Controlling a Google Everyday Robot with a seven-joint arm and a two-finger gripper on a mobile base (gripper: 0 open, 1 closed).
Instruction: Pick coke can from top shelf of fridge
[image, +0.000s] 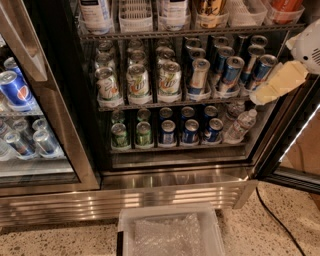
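Observation:
The fridge (170, 182) stands open in front of me, with a black interior and a ribbed steel base. The top shelf (190, 31) runs along the upper edge of the view and carries bottle bottoms and clear lane trays. At its far right, only the bottom of a red container (286, 6) shows in a tray; the rest is cut off, so I cannot confirm it is the coke can. My gripper (272, 86), cream-coloured on a white arm (307, 45), hangs at the right, in front of the middle shelf's right end and below the top shelf. It holds nothing that I can see.
The middle rack holds 7up cans (137, 80) and blue-and-silver cans (230, 70). The bottom rack has small cans and water bottles (240, 125). A shut glass door with Pepsi cans (15, 87) is at left and the open door (295, 150) at right. On the floor are a white bin (170, 232) and a black cable (275, 215).

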